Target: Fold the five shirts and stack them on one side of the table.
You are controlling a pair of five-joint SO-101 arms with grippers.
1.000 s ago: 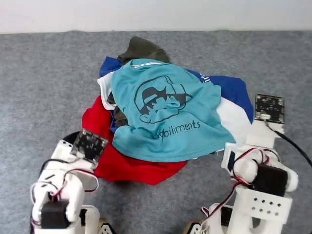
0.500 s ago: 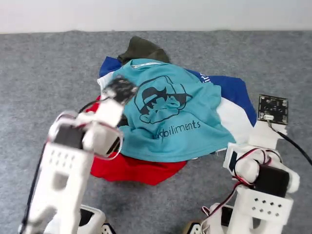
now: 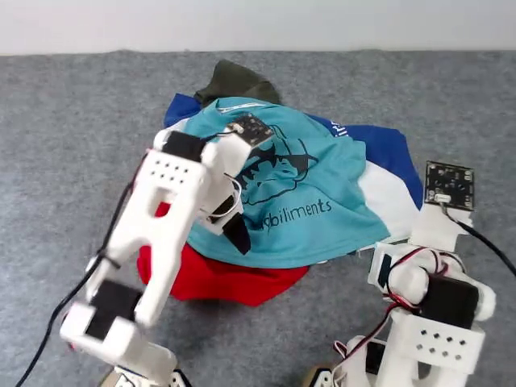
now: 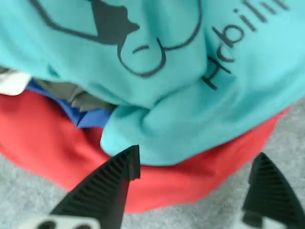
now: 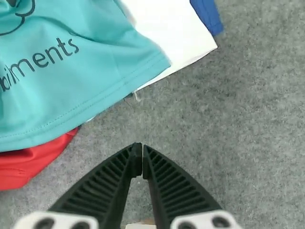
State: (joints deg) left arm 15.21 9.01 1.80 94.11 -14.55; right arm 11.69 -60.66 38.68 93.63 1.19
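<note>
Your left gripper (image 4: 196, 156) gapes wide, empty, over the teal shirt (image 3: 322, 201); your right gripper (image 5: 142, 151), closed on nothing, sits at its four o'clock.

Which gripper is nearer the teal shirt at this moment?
Left. The left gripper hangs open directly over the teal shirt, at its bunched edge above the red shirt. The right gripper sits shut over grey carpet, just off the shirt's hem.
</note>
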